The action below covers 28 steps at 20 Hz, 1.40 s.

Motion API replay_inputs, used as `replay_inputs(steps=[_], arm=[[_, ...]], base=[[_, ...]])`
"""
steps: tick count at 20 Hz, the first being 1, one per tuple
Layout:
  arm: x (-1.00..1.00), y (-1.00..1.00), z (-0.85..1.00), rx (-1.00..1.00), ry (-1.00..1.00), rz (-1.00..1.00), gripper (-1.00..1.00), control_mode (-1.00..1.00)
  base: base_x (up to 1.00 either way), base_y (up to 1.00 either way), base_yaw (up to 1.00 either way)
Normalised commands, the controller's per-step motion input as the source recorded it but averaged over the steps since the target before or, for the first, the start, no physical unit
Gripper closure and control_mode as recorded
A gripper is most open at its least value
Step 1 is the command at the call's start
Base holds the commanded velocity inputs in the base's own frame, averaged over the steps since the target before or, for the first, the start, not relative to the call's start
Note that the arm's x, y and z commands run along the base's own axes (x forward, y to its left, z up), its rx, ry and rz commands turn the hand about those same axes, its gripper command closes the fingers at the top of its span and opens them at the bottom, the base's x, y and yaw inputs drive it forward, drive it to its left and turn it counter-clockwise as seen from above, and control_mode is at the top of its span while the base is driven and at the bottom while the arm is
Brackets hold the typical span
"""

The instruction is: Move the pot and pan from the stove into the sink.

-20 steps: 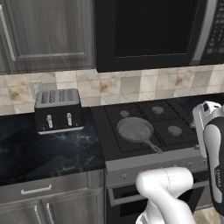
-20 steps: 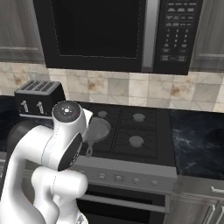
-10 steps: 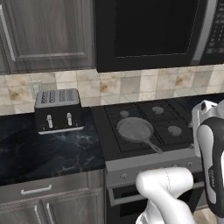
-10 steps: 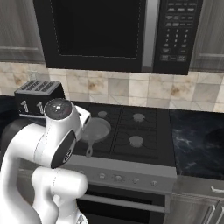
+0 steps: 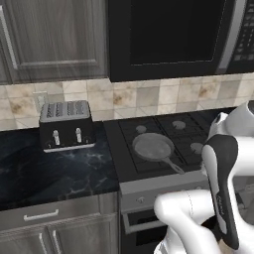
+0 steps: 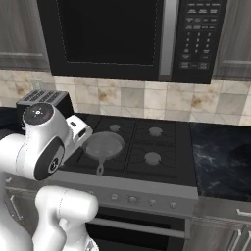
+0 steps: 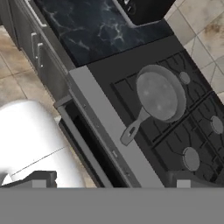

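- Landmark: the stove (image 5: pixel 163 144) (image 6: pixel 132 147) (image 7: pixel 175 127), a black gas cooktop with dark grates and a steel front panel.
- The pan (image 5: pixel 153 148) (image 6: pixel 104 145) (image 7: pixel 160 95) sits flat on the stove's front-left burner, its bowl empty. Its long handle points toward the stove's front edge and ends near the steel panel.
- No pot can be made out on the stove's other burners, which stand bare.
- The gripper (image 7: pixel 109 177): its finger tips (image 7: pixel 39 178) rise at the bottom of the hand view, set wide apart, nothing between them. It hangs above and in front of the stove, well apart from the pan, looking down at the stove's front-left corner.
- The toaster (image 5: pixel 66 125) (image 6: pixel 41 100) stands on the dark marbled counter (image 5: pixel 54 168) (image 7: pixel 100 28) just beside the stove's left side, against the tiled wall.
- The microwave (image 5: pixel 173 34) (image 6: pixel 132 37) hangs directly above the stove.
- The oven door (image 7: pixel 87 148) lies below the stove's steel panel.
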Motion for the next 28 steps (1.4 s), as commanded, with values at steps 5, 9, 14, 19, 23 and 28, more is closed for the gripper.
replay_inputs(steps=[5, 9, 14, 19, 23, 28], arm=[[0.0, 0.0, -0.05, 0.04, 0.03, -0.01, -1.0, -1.0], [0.01, 0.03, -0.31, 0.04, 0.06, -0.04, -1.0, -1.0], [0.0, 0.06, -0.38, 0.06, 0.08, -0.04, -1.0, -1.0], [0.09, 0.03, -0.43, 0.08, 0.03, -0.07, -1.0, -1.0], [0.23, 0.0, -0.4, 0.1, 0.0, -0.12, -1.0, -1.0], [0.39, 0.0, -0.32, 0.01, 0.0, -0.2, -1.0, -1.0]], base=[[0.0, 0.0, 0.0], [0.0, 0.0, 0.0], [0.0, 0.0, 0.0], [0.0, 0.0, 0.0], [0.0, 0.0, 0.0], [0.0, 0.0, 0.0]])
